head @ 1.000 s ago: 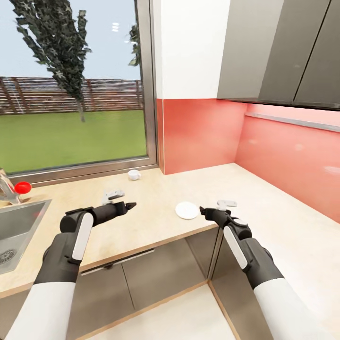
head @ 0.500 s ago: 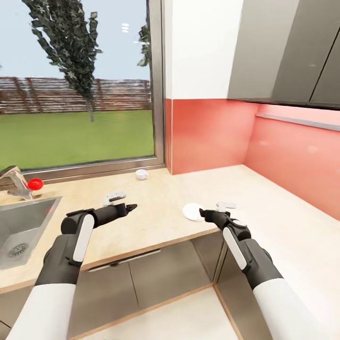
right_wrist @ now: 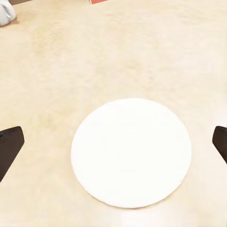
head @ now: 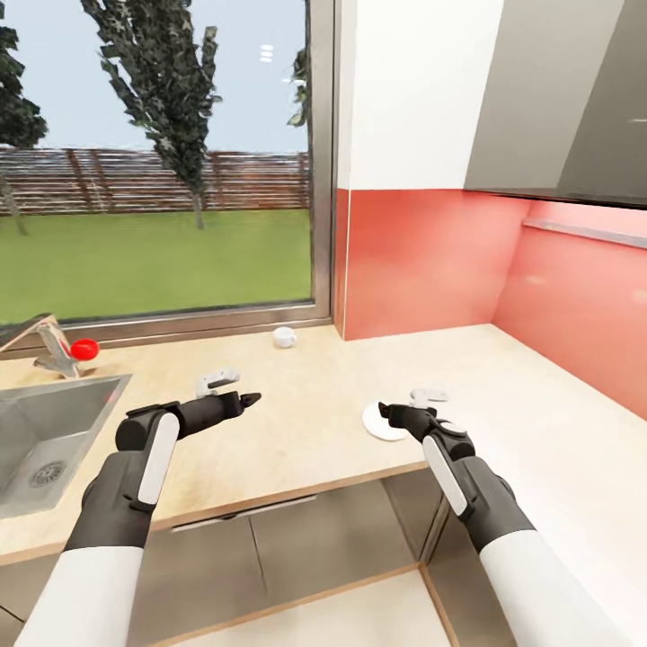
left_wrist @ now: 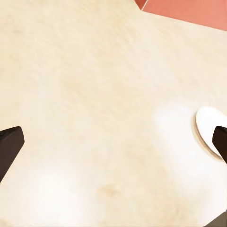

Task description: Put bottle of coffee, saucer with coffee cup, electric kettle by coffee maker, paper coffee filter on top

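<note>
Saucer, flat and white, lying on the light wood bench close to its front edge, directly under the right claw, framed between that claw's two dark fingertips spread wide apart and clear of the rim, so released and empty. Coffee cup, small and white, upright well apart at about 11 o'clock from the saucer, back by the window frame; seen too at the far corner of the right wrist view. Left claw hovering over bare bench at 9 o'clock from the saucer, fingertips likewise spread, gripping nothing, the saucer's edge peeking beside one tip. Steel sink and tap with a red knob further out at 9 o'clock. Red backsplash at 12 o'clock, grey wall cabinets above.
</note>
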You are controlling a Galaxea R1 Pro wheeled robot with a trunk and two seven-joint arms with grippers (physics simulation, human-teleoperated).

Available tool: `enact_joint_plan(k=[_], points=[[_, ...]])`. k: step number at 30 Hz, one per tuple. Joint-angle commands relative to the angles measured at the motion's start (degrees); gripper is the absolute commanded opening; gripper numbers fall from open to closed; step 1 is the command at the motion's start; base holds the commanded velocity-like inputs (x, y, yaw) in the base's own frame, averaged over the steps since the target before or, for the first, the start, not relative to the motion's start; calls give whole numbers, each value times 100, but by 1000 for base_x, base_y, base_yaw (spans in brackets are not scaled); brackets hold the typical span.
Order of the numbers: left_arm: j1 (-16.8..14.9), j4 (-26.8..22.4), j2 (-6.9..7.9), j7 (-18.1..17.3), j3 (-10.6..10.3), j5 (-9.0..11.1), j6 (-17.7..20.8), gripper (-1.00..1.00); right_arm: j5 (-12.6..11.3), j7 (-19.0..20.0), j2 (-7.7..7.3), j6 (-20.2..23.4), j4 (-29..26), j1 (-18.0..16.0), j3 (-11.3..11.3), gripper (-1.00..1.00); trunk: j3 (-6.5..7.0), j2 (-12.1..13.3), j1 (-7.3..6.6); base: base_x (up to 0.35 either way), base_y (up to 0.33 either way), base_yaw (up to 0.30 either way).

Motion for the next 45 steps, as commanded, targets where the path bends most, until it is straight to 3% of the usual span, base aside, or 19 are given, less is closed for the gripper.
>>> enact_joint_plan(k=[1, 26, 33, 45], points=[[-7, -1, -5, -53, 16, -37, 29, 100, -60, -57, -5, 20, -7, -5, 21, 100, -10, -9, 3, 117, -8, 2], [1, 41, -30, -46, 9, -32, 29, 100, -60, -57, -2, 20, -4, -5, 17, 100, -10, -9, 3, 163, -31, 0], [76, 58, -52, -52, -1, 207, 29, 100, -68, -64, -7, 20, 22, -5, 12, 100, -10, -9, 3, 176, -55, 0], [97, 58, -62, -54, -1, 291, 29, 100, -343, -61, -2, 20, 292, -5, 12, 100, -10, -9, 3, 26, -11, -92]])
